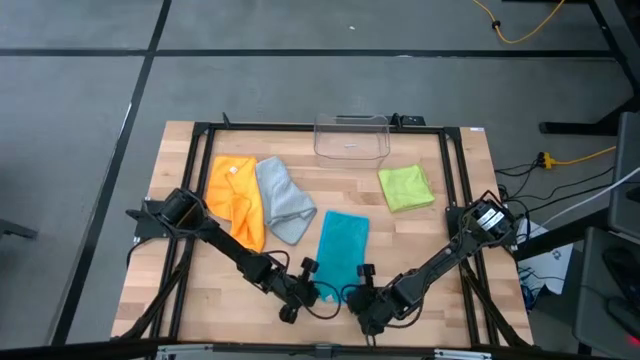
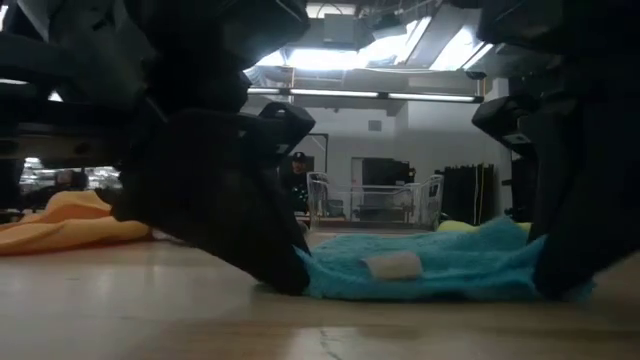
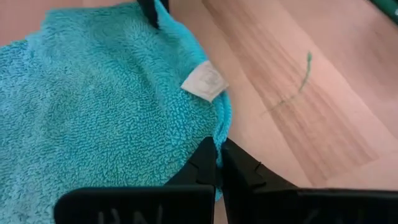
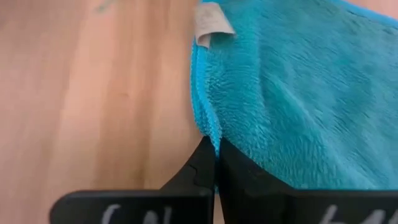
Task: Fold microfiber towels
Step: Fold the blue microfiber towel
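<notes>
The teal towel [image 1: 343, 243] lies spread on the wooden table near its front edge, with a white tag [image 3: 204, 81] on its near edge. My left gripper [image 3: 219, 153] is shut at the towel's near left corner. My right gripper [image 4: 216, 150] is shut at its near right corner. The orange towel [image 1: 233, 195] and the grey towel [image 1: 283, 198] lie crumpled side by side at the far left. The lime green towel [image 1: 406, 187] lies folded at the far right. My left gripper pinches the teal towel's near edge [image 3: 220, 128] at the left corner between its two fingertips, slanting down from the table's left. The towel's body lies on the table beyond the fingers. My right gripper pinches the same near edge [image 4: 207, 128] at the right corner between its two fingertips, coming steeply down from the right. The rest of the towel lies on the table.
A clear plastic bin [image 1: 352, 137] stands at the table's far edge, in the middle. A black frame [image 1: 200, 150] runs around the table top. Bare wood shows between the teal towel and the lime green one.
</notes>
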`<state>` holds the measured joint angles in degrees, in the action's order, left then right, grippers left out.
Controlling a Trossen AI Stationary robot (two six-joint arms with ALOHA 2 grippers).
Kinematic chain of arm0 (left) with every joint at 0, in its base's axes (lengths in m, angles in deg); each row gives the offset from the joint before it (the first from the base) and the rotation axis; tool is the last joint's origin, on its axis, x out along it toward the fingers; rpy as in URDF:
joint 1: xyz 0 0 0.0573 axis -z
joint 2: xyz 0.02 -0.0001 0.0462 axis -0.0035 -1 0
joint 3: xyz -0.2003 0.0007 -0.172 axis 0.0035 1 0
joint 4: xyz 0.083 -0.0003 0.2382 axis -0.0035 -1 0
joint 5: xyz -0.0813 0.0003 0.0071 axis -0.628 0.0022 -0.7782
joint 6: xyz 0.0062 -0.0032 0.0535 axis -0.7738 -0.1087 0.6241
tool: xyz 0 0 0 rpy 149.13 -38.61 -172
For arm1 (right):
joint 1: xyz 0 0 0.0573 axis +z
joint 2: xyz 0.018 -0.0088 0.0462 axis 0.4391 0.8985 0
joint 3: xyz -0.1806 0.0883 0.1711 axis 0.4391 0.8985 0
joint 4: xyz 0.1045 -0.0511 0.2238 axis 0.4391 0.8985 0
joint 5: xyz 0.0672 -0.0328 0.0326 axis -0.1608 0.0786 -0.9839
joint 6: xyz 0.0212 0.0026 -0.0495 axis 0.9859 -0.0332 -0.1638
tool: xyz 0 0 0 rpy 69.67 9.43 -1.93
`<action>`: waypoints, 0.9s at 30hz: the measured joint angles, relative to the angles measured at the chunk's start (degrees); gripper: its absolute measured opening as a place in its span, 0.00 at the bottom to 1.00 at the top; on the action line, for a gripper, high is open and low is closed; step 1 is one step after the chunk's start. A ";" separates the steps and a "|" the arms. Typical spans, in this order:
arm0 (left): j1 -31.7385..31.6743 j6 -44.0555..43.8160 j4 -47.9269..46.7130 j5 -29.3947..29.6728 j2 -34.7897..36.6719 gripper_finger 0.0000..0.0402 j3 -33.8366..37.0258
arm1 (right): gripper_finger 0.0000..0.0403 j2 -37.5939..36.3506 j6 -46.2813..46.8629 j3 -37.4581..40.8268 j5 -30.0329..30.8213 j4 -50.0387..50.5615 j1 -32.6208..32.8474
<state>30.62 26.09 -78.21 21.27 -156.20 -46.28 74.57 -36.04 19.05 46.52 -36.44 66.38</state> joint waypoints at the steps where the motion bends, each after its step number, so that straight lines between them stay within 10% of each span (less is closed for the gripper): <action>1: -0.09 -0.01 -0.06 -0.01 0.21 0.00 0.00 | 0.01 -0.08 0.88 -0.51 0.10 1.09 0.00; 27: -6.33 3.61 -1.38 7.97 7.59 0.00 -0.19 | 0.01 -0.42 21.44 -13.21 16.69 33.29 -0.07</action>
<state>24.29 29.70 -79.59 29.24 -148.61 -46.47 74.15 -14.60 5.84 63.21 -3.15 66.31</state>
